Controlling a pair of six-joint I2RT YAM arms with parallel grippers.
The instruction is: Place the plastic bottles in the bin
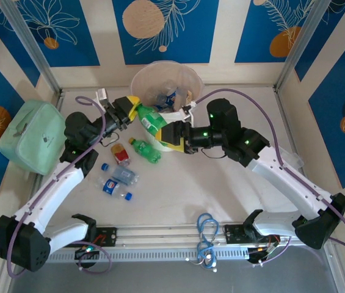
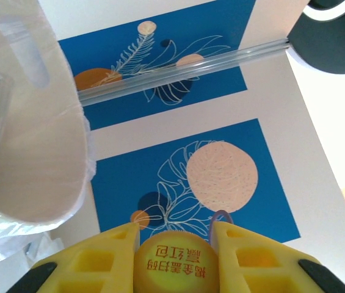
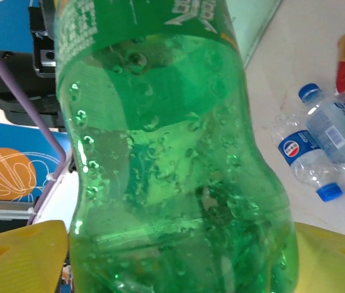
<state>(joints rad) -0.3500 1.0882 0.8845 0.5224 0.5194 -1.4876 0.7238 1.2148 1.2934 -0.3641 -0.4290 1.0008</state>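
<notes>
green bottle [image 1: 151, 119] held aloft just beside the bin's [image 1: 151, 74] near rim. left jaws clamped on its yellow cap [image 2: 175, 268]; right jaws flank its base, grip unclear. held by the cap alone, it could swing and drop outside.

Green bottle [image 3: 172, 159], cap and base beyond right wrist view's edges

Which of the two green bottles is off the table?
The green bottle at the bin: the left gripper holds it in the air by its yellow cap. The other green bottle lies on the table.
</notes>
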